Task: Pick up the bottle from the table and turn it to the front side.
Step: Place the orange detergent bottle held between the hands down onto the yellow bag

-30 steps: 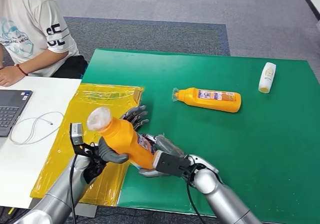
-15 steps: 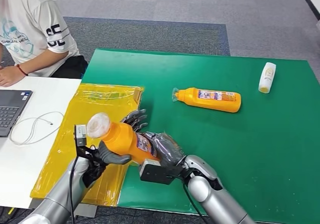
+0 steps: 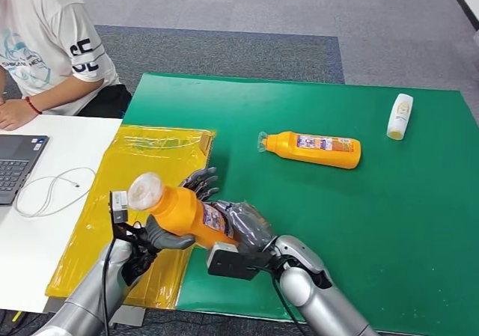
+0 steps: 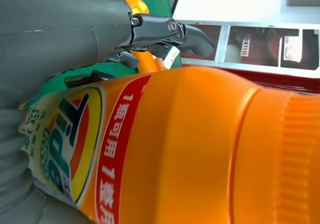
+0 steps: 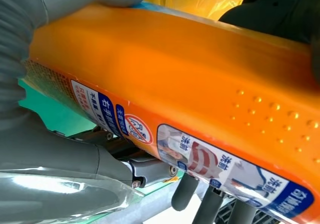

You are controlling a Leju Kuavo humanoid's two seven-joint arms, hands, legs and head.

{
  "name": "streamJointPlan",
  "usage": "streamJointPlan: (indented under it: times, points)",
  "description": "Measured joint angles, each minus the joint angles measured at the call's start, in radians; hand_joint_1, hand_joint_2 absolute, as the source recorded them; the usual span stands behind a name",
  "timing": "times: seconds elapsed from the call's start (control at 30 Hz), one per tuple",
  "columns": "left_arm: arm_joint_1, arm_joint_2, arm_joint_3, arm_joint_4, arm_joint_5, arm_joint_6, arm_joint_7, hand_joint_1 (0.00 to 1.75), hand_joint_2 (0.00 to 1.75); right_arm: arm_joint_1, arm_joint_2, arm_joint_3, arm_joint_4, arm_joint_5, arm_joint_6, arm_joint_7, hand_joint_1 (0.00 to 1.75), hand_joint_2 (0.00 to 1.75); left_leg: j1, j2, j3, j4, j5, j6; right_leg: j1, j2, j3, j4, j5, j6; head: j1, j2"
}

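Pickup looks done: the bottle [image 3: 186,213] is off the worktop [image 3: 350,216], lying tilted across both hands, so what's left is the turn to the front. The left hand [image 3: 148,239] supports the bottle from below, fingers [image 3: 200,182] stretched out past the far side, thumb along the near side. The right hand [image 3: 244,227] cups the base, label showing between them.

bottle [image 3: 189,212] between both robot hands

Two orange bottles [image 3: 189,210] [image 3: 313,149], one white bottle [image 3: 400,116], one laptop [image 3: 17,165], one person [image 3: 45,52]
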Motion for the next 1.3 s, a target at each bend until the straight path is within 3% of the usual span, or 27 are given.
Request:
streamJointPlan:
  times: [0.63,0.67,0.77,0.8,0.97,1.3]
  points:
    - [0.006,-0.001,0.012,-0.005,-0.012,0.021,0.0,1.75,1.75,0.005,0.012,-0.007,0.0,0.07,-0.028,0.03,1.75,1.75,0.0,0.0,0.0,0.0,0.0,0.0,0.0,0.0,0.0,0.0,0.0,0.0,0.0,0.0]
    - [0.006,-0.001,0.012,-0.005,-0.012,0.021,0.0,1.75,1.75,0.005,0.012,-0.007,0.0,0.072,-0.029,0.031,1.59,1.75,0.0,0.0,0.0,0.0,0.0,0.0,0.0,0.0,0.0,0.0,0.0,0.0,0.0,0.0]
    - [0.007,-0.001,0.012,-0.006,-0.016,0.024,0.0,1.75,1.75,0.006,0.013,-0.008,0.001,0.076,-0.031,0.031,0.31,1.75,0.0,0.0,0.0,0.0,0.0,0.0,0.0,0.0,0.0,0.0,0.0,0.0,0.0,0.0]
    - [0.008,-0.001,0.013,-0.007,-0.019,0.027,-0.001,1.75,1.75,0.006,0.013,-0.008,0.001,0.077,-0.031,0.031,0.03,1.75,0.0,0.0,0.0,0.0,0.0,0.0,0.0,0.0,0.0,0.0,0.0,0.0,0.0,0.0]
    - [0.021,-0.002,0.018,-0.026,-0.053,0.054,-0.005,1.75,1.75,0.016,0.014,-0.017,0.005,0.03,-0.001,0.022,0.0,1.75,0.0,0.0,0.0,0.0,0.0,0.0,0.0,0.0,0.0,0.0,0.0,0.0,0.0,0.0]
    - [0.079,-0.004,0.001,-0.144,-0.22,0.19,-0.021,1.75,1.75,0.028,0.015,-0.13,0.066,-0.29,0.145,-0.063,0.0,1.75,0.0,0.0,0.0,0.0,0.0,0.0,0.0,0.0,0.0,0.0,0.0,0.0,0.0,0.0]
